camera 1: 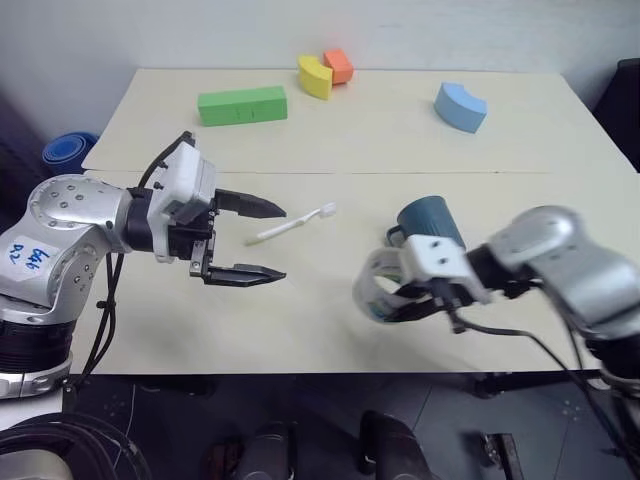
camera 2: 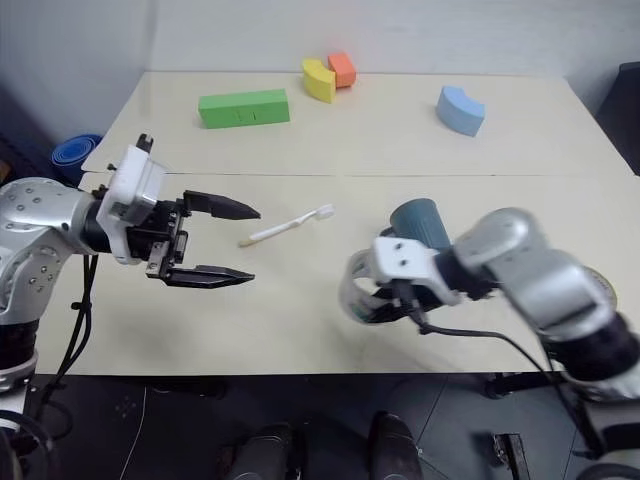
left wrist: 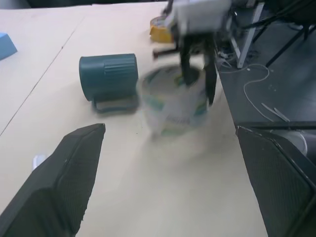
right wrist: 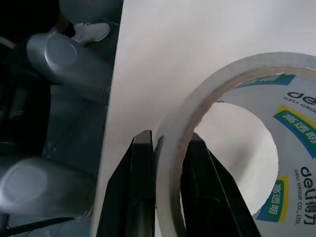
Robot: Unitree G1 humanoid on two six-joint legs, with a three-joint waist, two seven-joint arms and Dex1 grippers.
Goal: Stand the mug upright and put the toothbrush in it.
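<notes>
Nearest the head camera, at the table's (camera 1: 300, 330) front edge, the right gripper (camera 1: 415, 300) pinches the wall of a clear tape roll (camera 1: 375, 290), one finger inside the ring and one outside. The roll hangs just in front of the mug (camera 1: 432, 222), which lies on its side right of centre with its handle toward the left; holding the roll this way looks like a way to clear room around the mug before righting it. To the left the toothbrush (camera 1: 295, 224) lies flat, bristled head toward the right, well apart from the mug. The left gripper (camera 1: 262, 240) hovers with its jaws spread wide and empty, its tips well above the level of the brush, probably waiting to take it. A green block (camera 1: 242, 105), a yellow block (camera 1: 315, 76), an orange block (camera 1: 339, 65) and a blue block (camera 1: 460, 107) sit along the far side, out of the way.

From the left wrist, the spread black fingers (left wrist: 64, 182) frame the sideways mug, with the held roll in front of it and a yellow tape roll (left wrist: 160, 30) beyond.

From the right wrist, both fingers (right wrist: 140, 187) clamp the roll's thin wall.
</notes>
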